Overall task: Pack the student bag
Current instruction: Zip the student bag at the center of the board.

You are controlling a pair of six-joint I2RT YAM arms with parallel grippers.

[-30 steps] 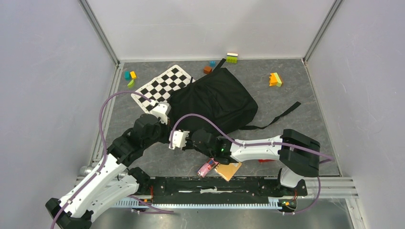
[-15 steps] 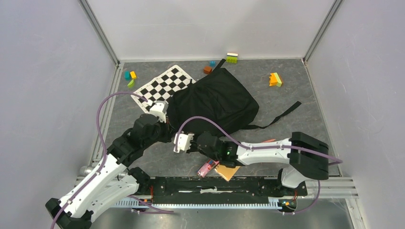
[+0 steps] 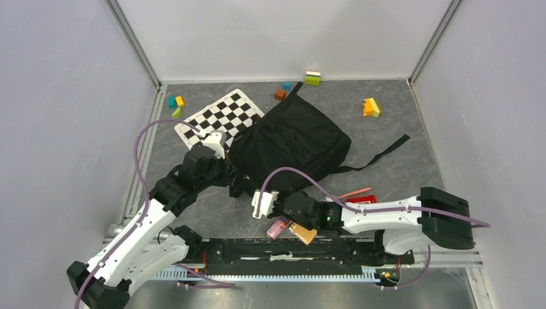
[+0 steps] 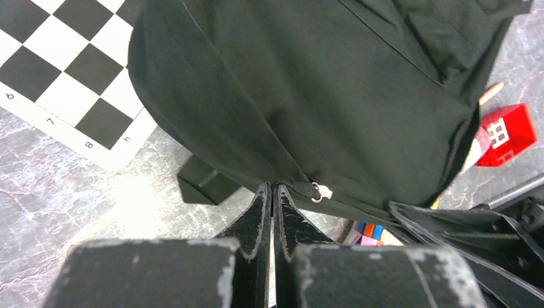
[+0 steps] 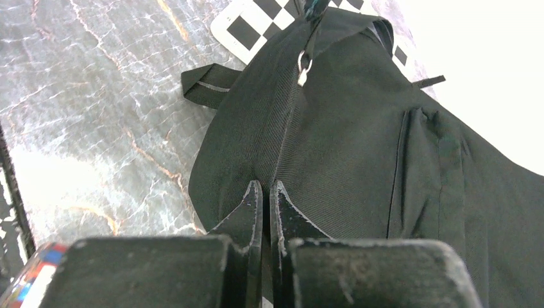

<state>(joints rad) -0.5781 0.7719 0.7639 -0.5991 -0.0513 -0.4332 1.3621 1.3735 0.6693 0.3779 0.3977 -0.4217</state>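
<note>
Both clenched, left claw (image 4: 272, 187) pinches the zip's pull tab and right claw (image 5: 265, 185) pinches the student bag's (image 3: 296, 138) near edge.

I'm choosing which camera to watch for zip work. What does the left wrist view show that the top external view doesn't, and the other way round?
Only the left wrist view: the metal zip-pull ring, just beside the left hand, whose fingers are shut on the zip's pull tab, and the letters and digits printed along the board's edge.
Only the top external view: toy blocks near the far wall, such as the green and yellow block and the orange block.
Both: the student bag and the chessboard beside it.
</note>
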